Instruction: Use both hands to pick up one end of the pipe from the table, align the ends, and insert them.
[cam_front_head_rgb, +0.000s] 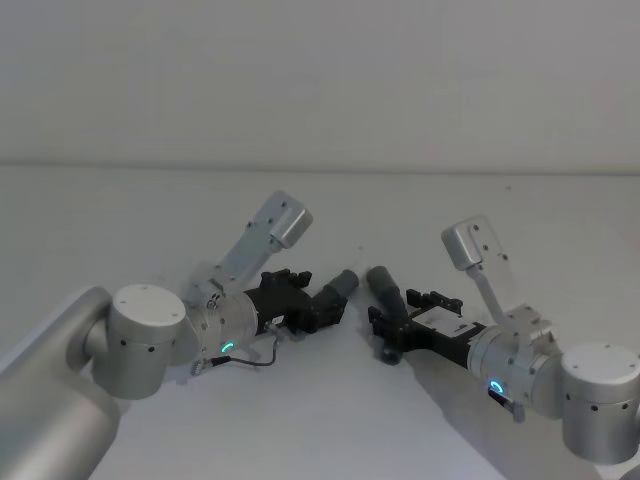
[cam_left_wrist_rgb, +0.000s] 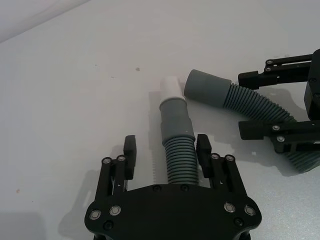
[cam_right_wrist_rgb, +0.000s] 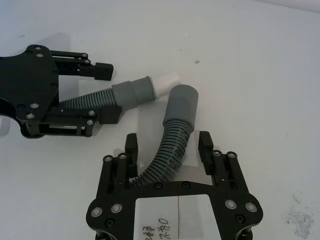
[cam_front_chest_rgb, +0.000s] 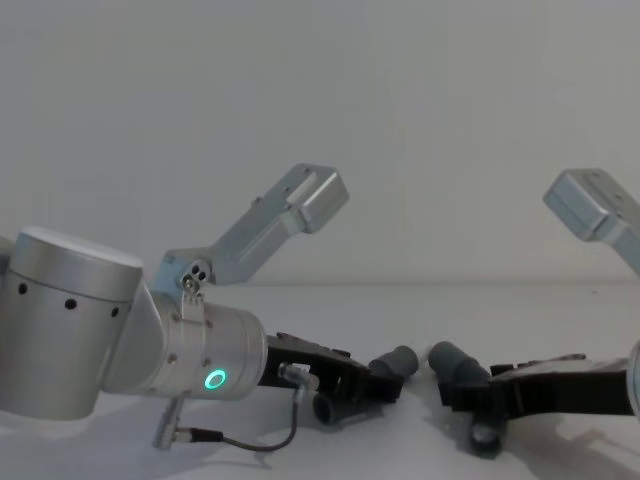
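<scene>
The pipe lies in two dark grey pieces low on the white desk (cam_front_head_rgb: 320, 430), in the middle between the two arms. Each piece has a ribbed, gently bent middle and a smooth end.

The left pipe piece (cam_left_wrist_rgb: 176, 127) ends in a grey sleeve with a short white tip (cam_left_wrist_rgb: 171, 87) sticking out of it. The right pipe piece (cam_right_wrist_rgb: 172, 135) ends in a wider plain grey collar (cam_right_wrist_rgb: 181, 102), and its ribbed run curves back under the gripper.

From the head view, the left piece runs up and inward, away from the robot and towards the centre. The right piece runs almost straight away from the robot, leaning a little towards the left one. Their far ends come close together, with the white tip just beside the collar. The two axes meet at a wide angle and are not in line, and the tip is not inside the collar.

The left gripper (cam_left_wrist_rgb: 167, 149) straddles the ribbed part of its piece with its fingers apart, and there is a clear gap on one side. The right gripper (cam_right_wrist_rgb: 168, 146) does the same, with its fingers spread and desk showing on both sides of the ribs.
</scene>
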